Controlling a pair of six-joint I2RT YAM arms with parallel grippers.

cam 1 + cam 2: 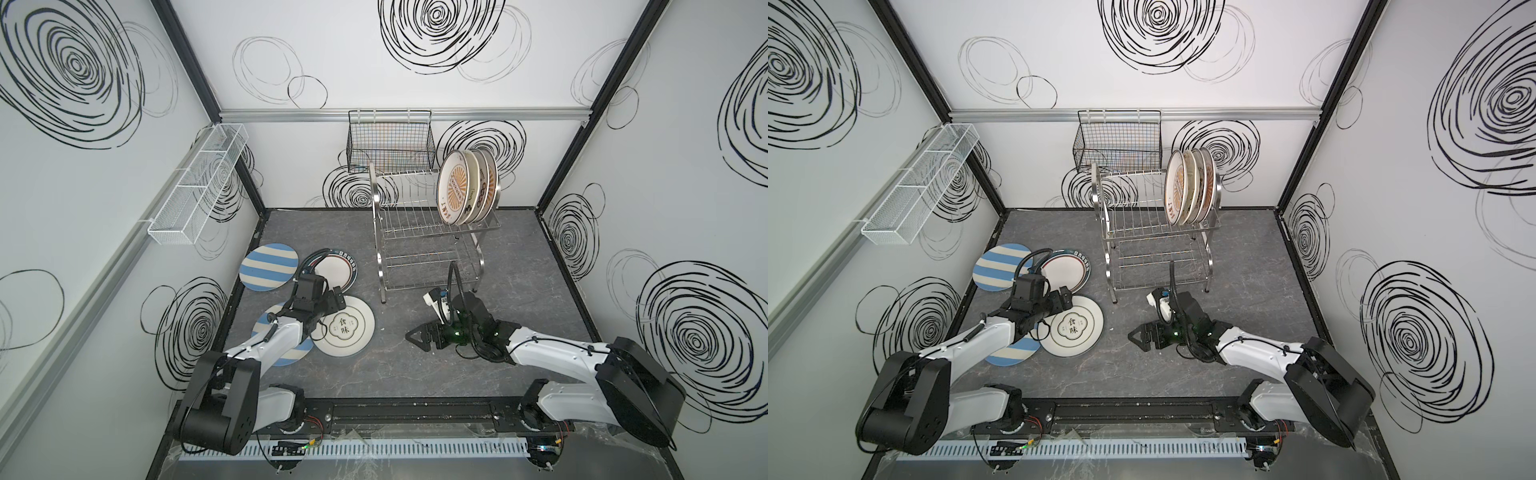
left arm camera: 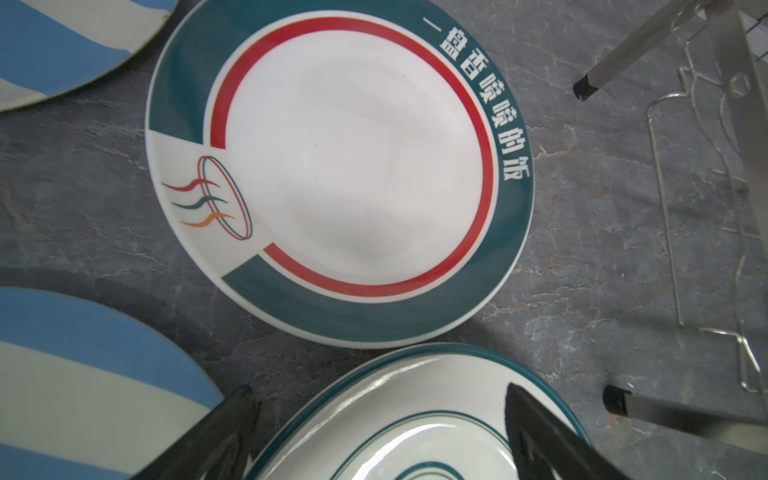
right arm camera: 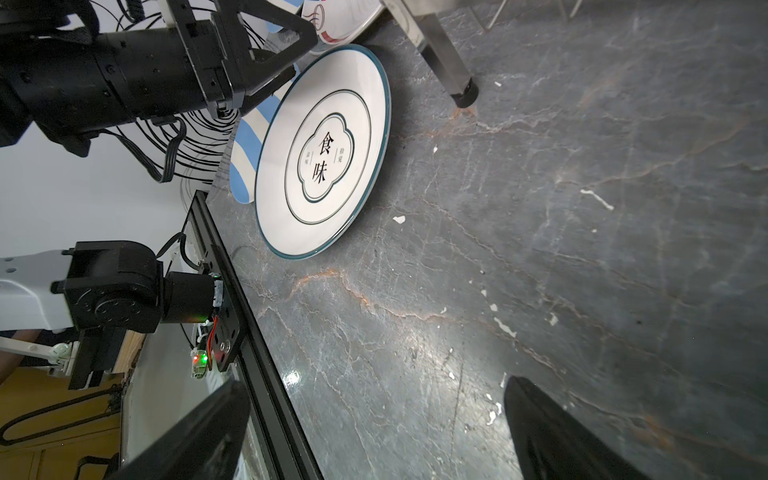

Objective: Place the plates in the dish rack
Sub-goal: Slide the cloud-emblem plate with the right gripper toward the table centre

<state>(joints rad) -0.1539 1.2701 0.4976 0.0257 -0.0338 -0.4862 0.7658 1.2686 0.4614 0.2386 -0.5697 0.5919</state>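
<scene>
Here's the left claw (image 2: 378, 388), spread wide over the rim of the character plate (image 1: 344, 330), left of centre in both top views, gripping nothing. The right claw (image 1: 415, 337) gapes just as wide, empty, above bare tabletop (image 1: 415, 386) mid-frame. Around the left claw lie the green-rimmed plate (image 1: 338, 270), a striped plate (image 1: 268, 266) and a second striped plate (image 1: 1013, 354), half under the arm. Upper centre-right, four plates (image 1: 457, 187) stand upright in the top tier of the dish rack (image 1: 376, 216).
</scene>
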